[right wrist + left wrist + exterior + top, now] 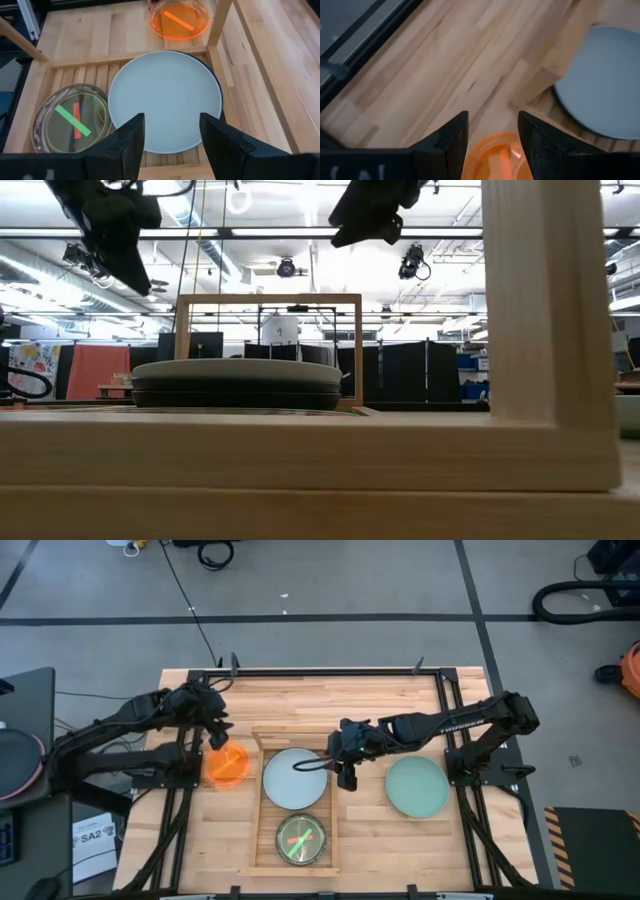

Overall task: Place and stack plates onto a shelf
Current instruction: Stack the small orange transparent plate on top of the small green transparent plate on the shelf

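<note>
Two dark jointed arms, black cabling along links; each claw: two matte-black blocky fingers.

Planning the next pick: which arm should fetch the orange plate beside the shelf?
Left. The left gripper hangs open right over the orange plate; the right gripper is across the shelf, above the pale plate.

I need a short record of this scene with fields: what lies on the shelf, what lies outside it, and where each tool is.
shelf: light-wood slatted tray
on shelf: pale blue-white large round plate on top of a dark plate; small translucent green plate
outside shelf: small translucent orange plate, mint green large plate
left tool: open, above the orange plate
right tool: open, at the pale plate's edge
</note>
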Tool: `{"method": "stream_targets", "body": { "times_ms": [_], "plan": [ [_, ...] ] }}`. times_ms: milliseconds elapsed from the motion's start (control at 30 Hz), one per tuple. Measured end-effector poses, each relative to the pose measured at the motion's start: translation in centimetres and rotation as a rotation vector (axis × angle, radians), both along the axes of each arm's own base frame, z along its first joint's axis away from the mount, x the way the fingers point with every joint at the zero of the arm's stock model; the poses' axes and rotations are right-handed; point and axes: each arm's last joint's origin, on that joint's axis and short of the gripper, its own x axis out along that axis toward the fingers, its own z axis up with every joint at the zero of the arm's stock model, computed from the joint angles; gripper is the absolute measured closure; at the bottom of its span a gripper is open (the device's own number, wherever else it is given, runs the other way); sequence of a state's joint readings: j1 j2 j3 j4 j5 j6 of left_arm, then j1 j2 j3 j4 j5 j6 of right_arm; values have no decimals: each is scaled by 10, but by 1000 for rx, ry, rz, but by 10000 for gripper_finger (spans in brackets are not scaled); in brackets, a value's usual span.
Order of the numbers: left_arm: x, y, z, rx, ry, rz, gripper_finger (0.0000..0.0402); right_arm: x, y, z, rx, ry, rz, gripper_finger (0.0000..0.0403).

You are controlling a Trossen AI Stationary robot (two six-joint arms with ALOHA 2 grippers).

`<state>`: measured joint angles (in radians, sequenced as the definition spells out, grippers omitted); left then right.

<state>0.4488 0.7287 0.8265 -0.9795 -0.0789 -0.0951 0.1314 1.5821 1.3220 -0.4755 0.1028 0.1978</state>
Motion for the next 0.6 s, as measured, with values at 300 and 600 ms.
{"method": "stream_targets", "body": {
  "times_ms": [300, 600],
  "plan": [
    [10, 32, -17, -71, 137, 48, 225, 0, 4, 0, -19, -2, 28, 208],
    [22, 59, -45, -231, 286, -18, 225, 0, 4, 0, -19, 1, 29, 208]
  ]
}}
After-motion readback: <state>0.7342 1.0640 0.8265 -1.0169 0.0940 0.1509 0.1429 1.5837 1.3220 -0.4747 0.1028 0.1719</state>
